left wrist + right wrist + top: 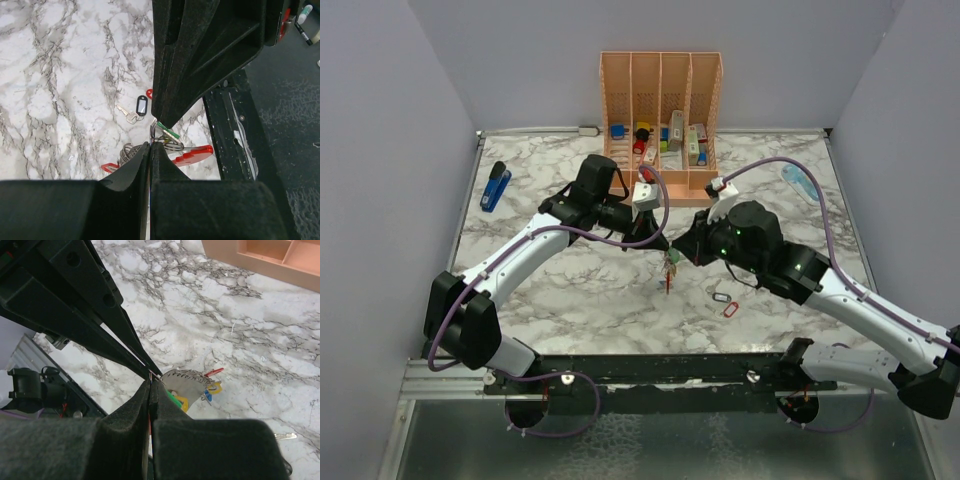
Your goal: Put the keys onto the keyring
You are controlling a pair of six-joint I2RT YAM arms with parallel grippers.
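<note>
My two grippers meet tip to tip above the middle of the marble table (570, 290). The left gripper (663, 243) (150, 145) is shut on the bunch, seemingly on its metal ring. The right gripper (677, 250) (151, 382) is shut on a thin metal piece that looks like a key. Keys with green (172, 399), yellow (214, 387) and blue (207, 396) tags hang in a cluster (671, 265) under the fingertips. A loose key with a black tag (141, 105) (723, 297) lies on the table.
A small red oval loop (730, 310) lies beside the loose key. A peach slotted organizer (660, 90) with small items stands at the back. A blue stapler-like object (495, 186) lies at the left, a pale blue object (798, 180) at the right rear.
</note>
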